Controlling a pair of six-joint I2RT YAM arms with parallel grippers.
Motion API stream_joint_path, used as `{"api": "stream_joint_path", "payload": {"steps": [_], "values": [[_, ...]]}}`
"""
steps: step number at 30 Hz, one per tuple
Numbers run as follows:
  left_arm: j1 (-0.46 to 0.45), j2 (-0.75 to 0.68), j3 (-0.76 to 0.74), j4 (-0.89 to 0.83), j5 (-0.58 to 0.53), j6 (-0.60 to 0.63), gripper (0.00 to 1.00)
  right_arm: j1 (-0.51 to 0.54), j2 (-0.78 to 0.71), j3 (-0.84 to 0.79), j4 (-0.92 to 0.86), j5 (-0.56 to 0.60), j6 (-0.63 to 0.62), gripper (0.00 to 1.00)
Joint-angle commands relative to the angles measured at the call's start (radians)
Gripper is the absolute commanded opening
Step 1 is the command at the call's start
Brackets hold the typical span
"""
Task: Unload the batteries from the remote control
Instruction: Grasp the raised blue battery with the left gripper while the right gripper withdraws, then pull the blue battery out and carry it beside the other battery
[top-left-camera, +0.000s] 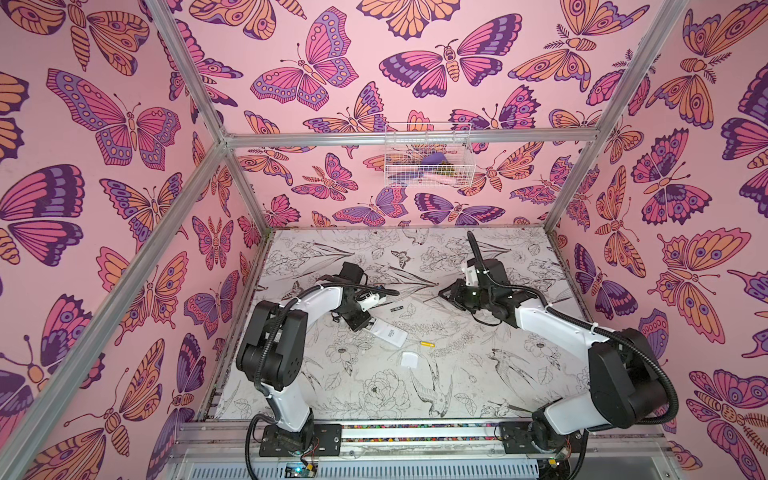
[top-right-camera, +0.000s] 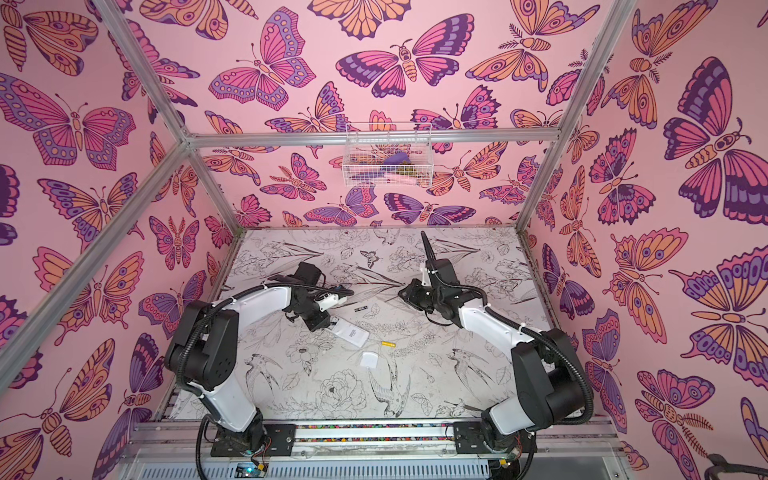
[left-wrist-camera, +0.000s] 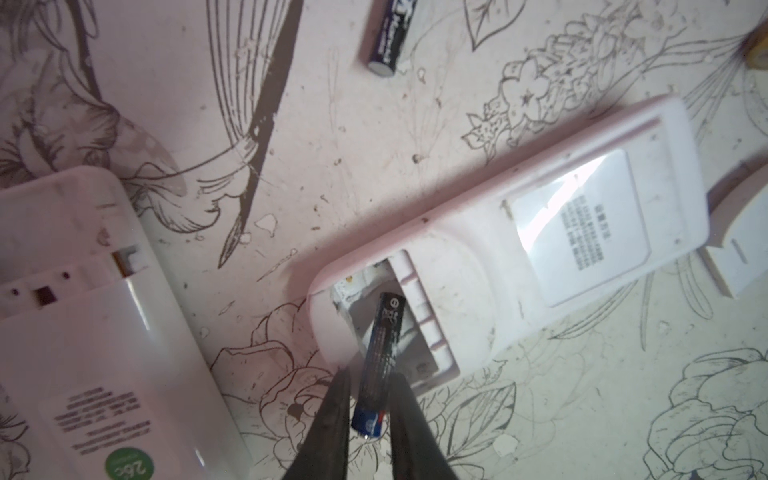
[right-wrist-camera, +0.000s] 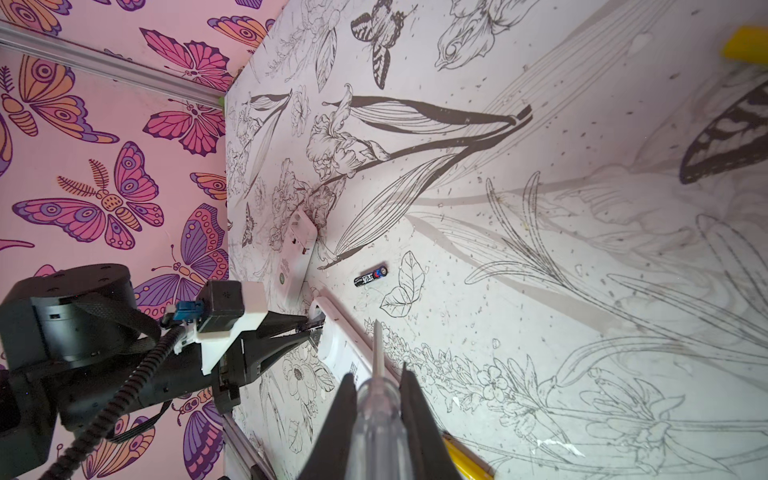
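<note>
We find the left gripper (left-wrist-camera: 370, 415) low over the open-backed white remote (left-wrist-camera: 519, 249). Its jaws stand narrow on either side of the tilted black battery (left-wrist-camera: 380, 357), but we cannot tell whether the pads already pinch it. That battery has 1 end down in the compartment and the other raised past the remote's rim. We judge the raised end is the reason for this approach: it gives the fingers something to hold clear of the compartment walls.

The right gripper (right-wrist-camera: 377, 374) is clamped on the clear-handled screwdriver (right-wrist-camera: 374, 424), held off the table (top-left-camera: 374, 399) and apart from the remote. It is likely a prying tool kept out of the way.

We count 4 batteries: 2 black, including the loose black battery (top-left-camera: 397, 308) on the table, and 2 yellow, 1 of them (top-left-camera: 427, 344) near the white cover (top-left-camera: 409, 359). There are 2 remotes, counting the second remote (left-wrist-camera: 83, 332), plus 1 cover and 1 screwdriver.
</note>
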Motion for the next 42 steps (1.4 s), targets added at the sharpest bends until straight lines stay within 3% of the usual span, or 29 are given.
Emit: {"api": "stream_joint_path", "payload": {"steps": [1,6,9,15,20,27,36,42], "values": [[0.001,-0.007,-0.024,-0.007,-0.012,0.006,0.21,-0.020,-0.047,-0.016,-0.001,0.000,-0.014,0.00],[-0.002,0.009,-0.021,-0.010,-0.012,0.004,0.20,-0.038,-0.054,-0.016,-0.014,-0.003,-0.020,0.00],[-0.003,-0.034,-0.020,-0.011,-0.012,0.007,0.14,-0.040,-0.068,-0.025,-0.012,0.004,-0.025,0.00],[-0.004,-0.092,0.049,-0.051,0.018,-0.002,0.11,-0.066,-0.072,-0.042,-0.019,-0.002,-0.024,0.00],[-0.016,-0.075,0.111,-0.047,0.095,0.017,0.11,-0.081,-0.043,-0.057,0.000,-0.027,-0.006,0.00],[-0.038,0.054,0.216,0.003,0.132,0.108,0.16,-0.081,-0.003,-0.128,0.096,-0.063,0.090,0.00],[-0.063,0.238,0.326,0.082,0.092,0.199,0.18,-0.082,0.024,-0.208,0.196,-0.146,0.205,0.00],[-0.085,0.314,0.351,0.092,0.072,0.231,0.20,-0.082,0.039,-0.231,0.177,-0.146,0.206,0.00]]}}
